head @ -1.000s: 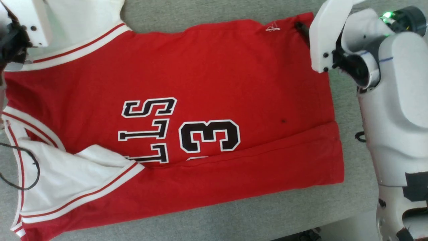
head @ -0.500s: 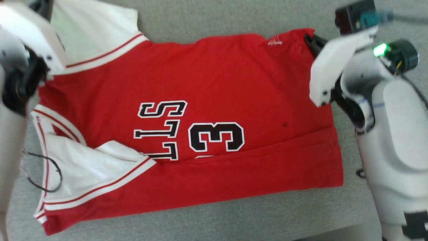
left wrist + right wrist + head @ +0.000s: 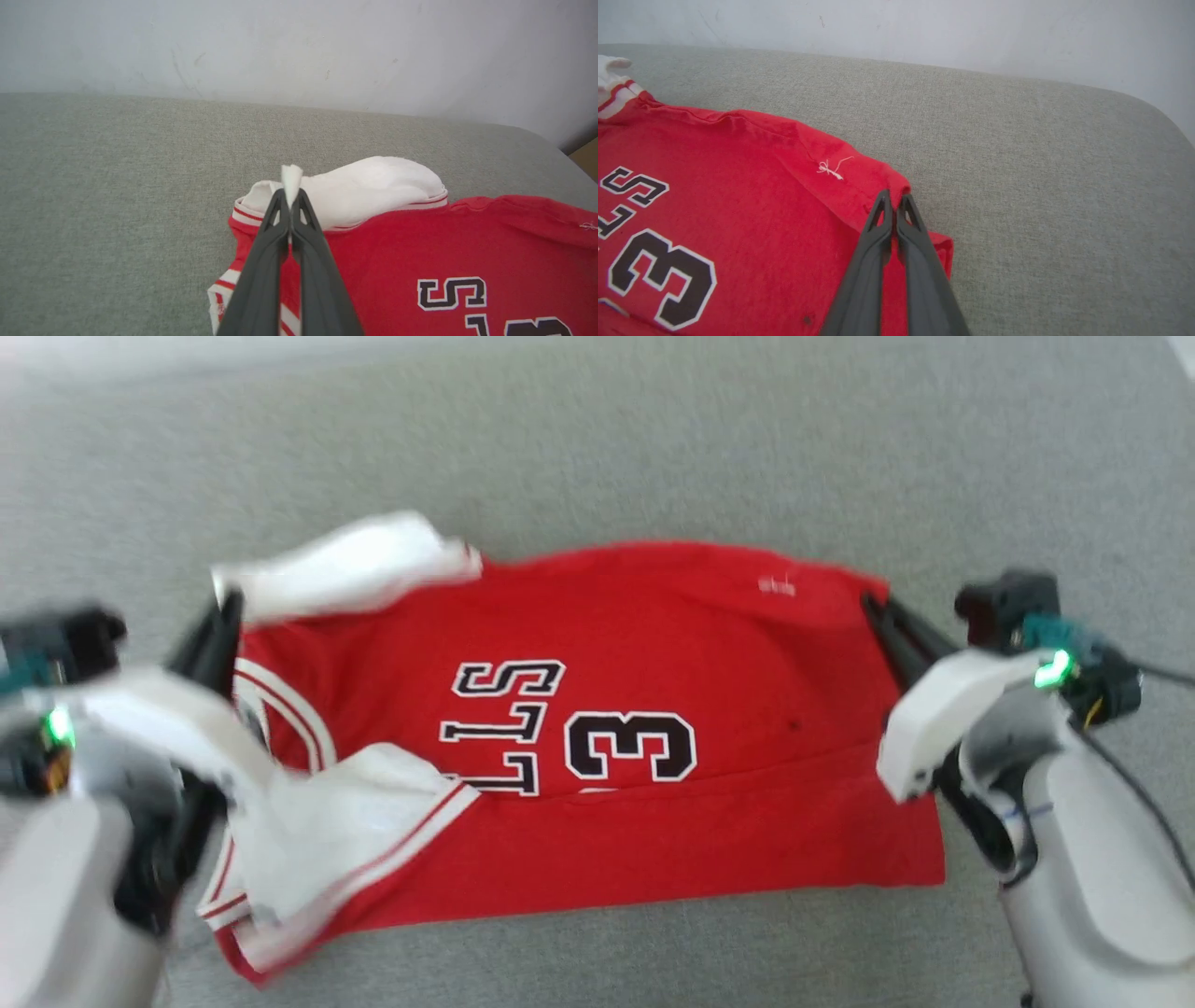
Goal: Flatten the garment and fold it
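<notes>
The garment (image 3: 653, 644), a red jersey with white sleeves and black lettering with a 3, lies across the grey surface, its near long edge folded over. My left gripper (image 3: 290, 196) is shut on the far white sleeve (image 3: 364, 191), pinching a peak of white fabric and raising it. In the head view that left gripper (image 3: 224, 611) holds the far left corner up. My right gripper (image 3: 894, 198) is shut on the far red hem corner (image 3: 896, 184), which lifts off the surface; it shows in the head view as the right gripper (image 3: 873, 607) at the garment's far right corner.
The grey fabric surface (image 3: 597, 448) stretches wide beyond the garment, up to a pale wall (image 3: 299, 42). My pale forearms (image 3: 1074, 859) flank the garment on both sides. A second white sleeve (image 3: 327, 831) lies crumpled at the near left.
My right gripper has shut on the far hem corner. Both far corners have lifted off the surface. The head camera has pulled back, so the garment looks smaller and lower.
</notes>
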Controlling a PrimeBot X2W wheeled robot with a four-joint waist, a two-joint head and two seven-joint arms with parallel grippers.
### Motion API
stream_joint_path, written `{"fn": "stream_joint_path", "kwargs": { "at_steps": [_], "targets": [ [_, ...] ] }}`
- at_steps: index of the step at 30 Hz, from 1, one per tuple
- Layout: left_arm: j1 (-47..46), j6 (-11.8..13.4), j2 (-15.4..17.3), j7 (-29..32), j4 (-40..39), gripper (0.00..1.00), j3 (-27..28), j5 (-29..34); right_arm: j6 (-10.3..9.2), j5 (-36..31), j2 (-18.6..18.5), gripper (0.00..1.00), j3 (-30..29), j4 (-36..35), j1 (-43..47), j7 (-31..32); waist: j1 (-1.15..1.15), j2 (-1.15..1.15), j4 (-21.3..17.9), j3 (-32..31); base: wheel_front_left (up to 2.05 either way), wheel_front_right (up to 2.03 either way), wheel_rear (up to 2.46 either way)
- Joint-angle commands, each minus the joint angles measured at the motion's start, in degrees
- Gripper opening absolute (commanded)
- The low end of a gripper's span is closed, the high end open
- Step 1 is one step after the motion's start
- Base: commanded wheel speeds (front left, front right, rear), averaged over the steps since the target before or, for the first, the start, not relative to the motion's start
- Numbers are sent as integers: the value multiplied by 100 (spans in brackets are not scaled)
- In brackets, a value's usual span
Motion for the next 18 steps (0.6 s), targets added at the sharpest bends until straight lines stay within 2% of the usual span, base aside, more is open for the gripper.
{"fn": "stream_joint_path", "kwargs": {
  "at_steps": [1, 7, 18],
  "targets": [
    [358, 98, -38, -78, -166, 0, 64, -99, -12, 27, 1, 0, -15, 44, 168, -57, 1, 0, 246, -509, 0, 0, 0],
    [1639, 348, -189, -168, -714, 0, 134, -434, -12, 90, -158, 0, -24, 158, 640, 201, 1, 0, 344, -756, 0, 0, 0],
    [2616, 360, -509, -191, -516, 0, -72, -754, -12, 137, -590, 0, 175, 153, 996, 1145, 1, 0, 445, -802, 0, 0, 0]
  ]
}}
